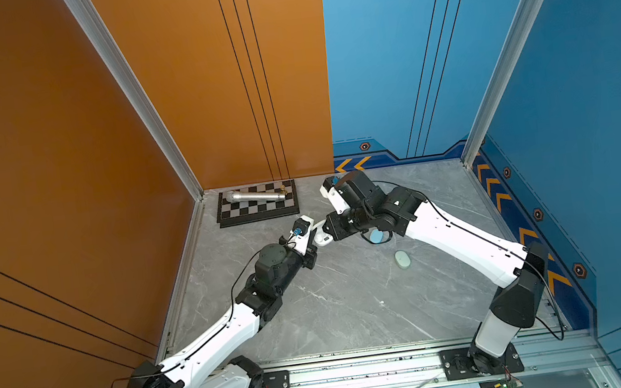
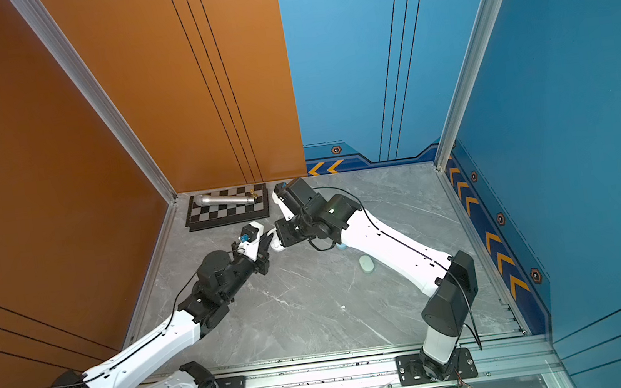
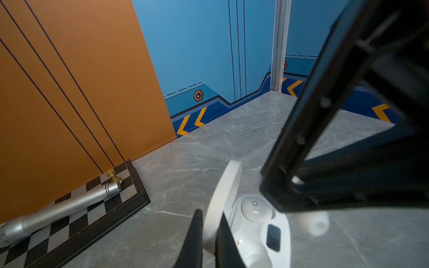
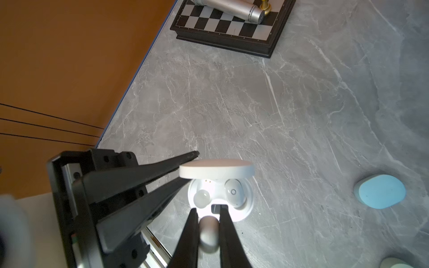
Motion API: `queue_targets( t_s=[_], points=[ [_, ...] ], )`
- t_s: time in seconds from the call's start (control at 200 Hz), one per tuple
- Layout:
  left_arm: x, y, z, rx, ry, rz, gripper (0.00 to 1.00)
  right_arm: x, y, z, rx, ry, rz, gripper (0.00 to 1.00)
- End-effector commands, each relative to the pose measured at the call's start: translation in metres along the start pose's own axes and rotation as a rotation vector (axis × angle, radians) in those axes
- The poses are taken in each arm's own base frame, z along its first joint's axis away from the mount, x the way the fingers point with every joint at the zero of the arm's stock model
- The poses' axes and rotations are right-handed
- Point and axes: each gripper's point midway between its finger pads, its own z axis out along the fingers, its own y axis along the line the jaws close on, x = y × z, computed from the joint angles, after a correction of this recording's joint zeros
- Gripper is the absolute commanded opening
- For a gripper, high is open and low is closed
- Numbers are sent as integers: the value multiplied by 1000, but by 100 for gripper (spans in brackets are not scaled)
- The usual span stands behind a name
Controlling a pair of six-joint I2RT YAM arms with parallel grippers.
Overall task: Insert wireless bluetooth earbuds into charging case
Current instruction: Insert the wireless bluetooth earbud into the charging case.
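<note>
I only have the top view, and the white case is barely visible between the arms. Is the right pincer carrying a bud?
Observer: Yes. The right wrist view shows the right pincer shut on a white bud.
Operator: Is the case open?
Observer: Yes. The left pincer grips its raised lid.
Operator: Any room inside?
Observer: One slot looks empty; a seated bud fills the other.
</note>
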Motion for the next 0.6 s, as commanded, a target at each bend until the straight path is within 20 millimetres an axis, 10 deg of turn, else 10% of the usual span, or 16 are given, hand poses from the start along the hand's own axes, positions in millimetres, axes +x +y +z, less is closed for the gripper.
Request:
queue_targets(
  t_s=[0.0,0.596],
  points=[
    [-23,4,-1,-29,-61,-9,0,-8,-3,2,44,-23,-6,14],
    [-38,4,-3,-35,-92,-25,0,-3,-7,23,90,-1,-25,15]
  ],
)
